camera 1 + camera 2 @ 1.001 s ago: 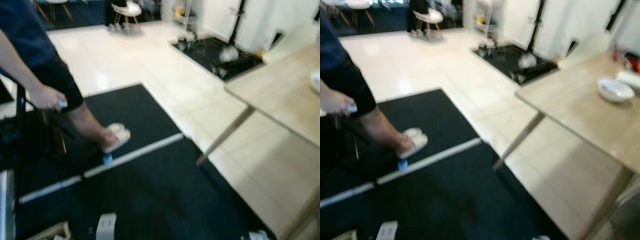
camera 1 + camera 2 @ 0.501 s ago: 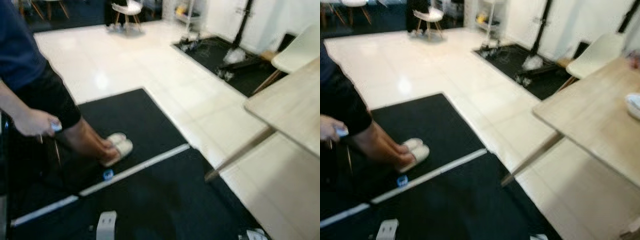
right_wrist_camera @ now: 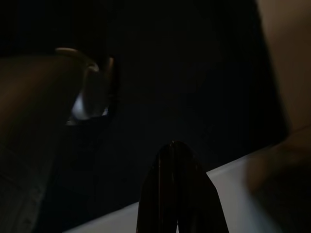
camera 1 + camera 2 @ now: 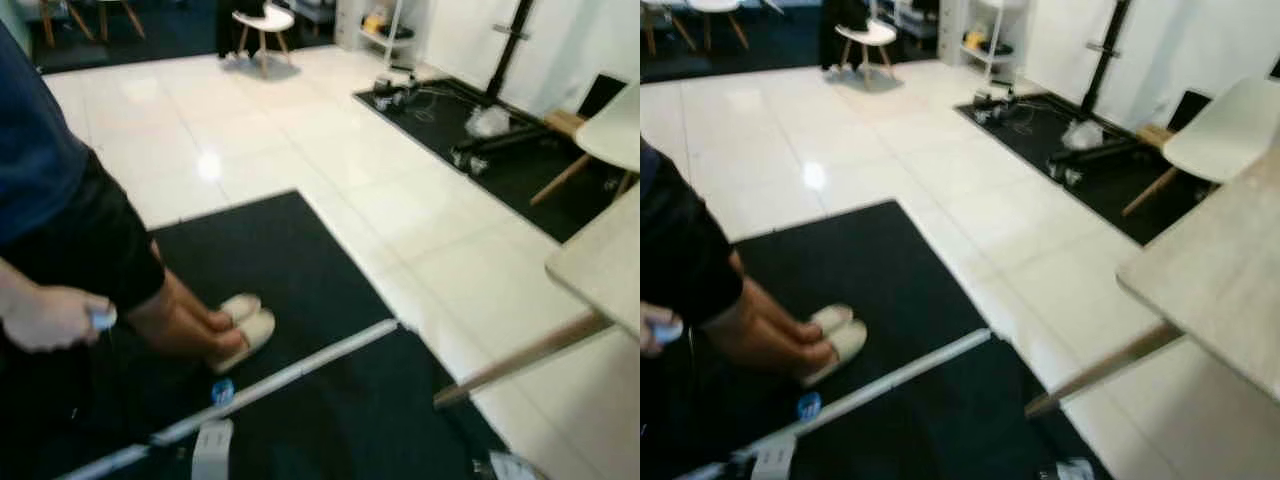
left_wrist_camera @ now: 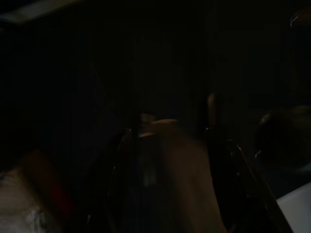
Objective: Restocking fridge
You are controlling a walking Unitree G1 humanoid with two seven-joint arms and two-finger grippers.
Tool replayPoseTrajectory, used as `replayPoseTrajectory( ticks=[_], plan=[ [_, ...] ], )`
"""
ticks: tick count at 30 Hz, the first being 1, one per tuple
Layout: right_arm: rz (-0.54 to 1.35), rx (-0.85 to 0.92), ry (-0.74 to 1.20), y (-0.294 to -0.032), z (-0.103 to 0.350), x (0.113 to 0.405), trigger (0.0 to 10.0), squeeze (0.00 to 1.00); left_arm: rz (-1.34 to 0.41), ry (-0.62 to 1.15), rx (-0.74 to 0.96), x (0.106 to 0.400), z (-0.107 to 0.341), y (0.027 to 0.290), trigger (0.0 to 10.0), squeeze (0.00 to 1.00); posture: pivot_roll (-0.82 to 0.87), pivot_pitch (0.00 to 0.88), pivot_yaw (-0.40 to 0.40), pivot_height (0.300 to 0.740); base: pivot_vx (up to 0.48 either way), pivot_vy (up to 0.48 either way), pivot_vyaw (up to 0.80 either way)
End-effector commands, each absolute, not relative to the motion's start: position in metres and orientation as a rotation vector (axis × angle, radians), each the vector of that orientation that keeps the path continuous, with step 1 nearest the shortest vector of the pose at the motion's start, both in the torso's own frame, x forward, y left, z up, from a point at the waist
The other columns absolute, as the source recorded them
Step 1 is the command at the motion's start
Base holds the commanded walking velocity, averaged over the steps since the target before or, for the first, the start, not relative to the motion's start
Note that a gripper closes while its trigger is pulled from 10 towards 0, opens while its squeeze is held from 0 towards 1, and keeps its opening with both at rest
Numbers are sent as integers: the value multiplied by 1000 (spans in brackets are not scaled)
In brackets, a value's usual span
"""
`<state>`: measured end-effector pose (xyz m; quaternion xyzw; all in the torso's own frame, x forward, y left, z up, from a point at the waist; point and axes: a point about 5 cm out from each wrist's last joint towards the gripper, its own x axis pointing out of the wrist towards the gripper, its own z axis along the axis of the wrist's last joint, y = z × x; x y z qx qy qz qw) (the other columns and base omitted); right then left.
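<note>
A blurred view looks forward and down over a room with a pale tiled floor (image 4: 300, 130) and a black mat (image 4: 300, 270) in the near part. A white strip (image 4: 290, 375) runs across the mat, with a small blue spot (image 4: 222, 390) beside it and a white flat object (image 4: 211, 450) at the near edge.

A person stands on the mat at the robot's left, in a dark blue top (image 4: 35, 150) and black shorts (image 4: 85, 245). Their feet are in pale slippers (image 4: 240, 330), set close together just beyond the white strip. The person's hand (image 4: 50, 318) holds a small pale device (image 4: 103, 318).

At the right, the corner of a light wooden table (image 4: 1220, 290) juts in, one slanted leg (image 4: 1105, 368) reaching down to the edge of the mat. A white chair (image 4: 1225, 120) stands just beyond the table. Farther off, a second black mat (image 4: 1080, 150) holds a black stand (image 4: 1102, 55) and some cables. A small white stool (image 4: 865, 38) stands at the far edge of the tiles.

No fridge and no goods to stock can be seen.

The left wrist view is very dark; only vague shapes can be made out, and I cannot tell how the left gripper is set. In the right wrist view, also dark, the right gripper (image 3: 177, 194) shows its black fingers (image 3: 167, 189) pressed together, clenched on nothing.
</note>
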<state>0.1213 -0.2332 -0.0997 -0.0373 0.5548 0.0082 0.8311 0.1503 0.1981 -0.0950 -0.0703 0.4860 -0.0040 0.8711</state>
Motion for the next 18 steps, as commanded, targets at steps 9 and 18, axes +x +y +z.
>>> replayPoseTrajectory(
  ticks=[9, 18],
  plan=[
    [192, -246, 1202, -229, -99, 125, 10000, 0, 84, 1025, -186, 143, -98, 199, 10000, 0, -3, 0, -178, 740, 0, 0, 0],
    [204, -300, 1185, -237, -94, 136, 10000, 0, 139, 1039, -222, 134, -102, 193, 10000, 0, 14, 0, -183, 740, 0, 0, 0]
  ],
)
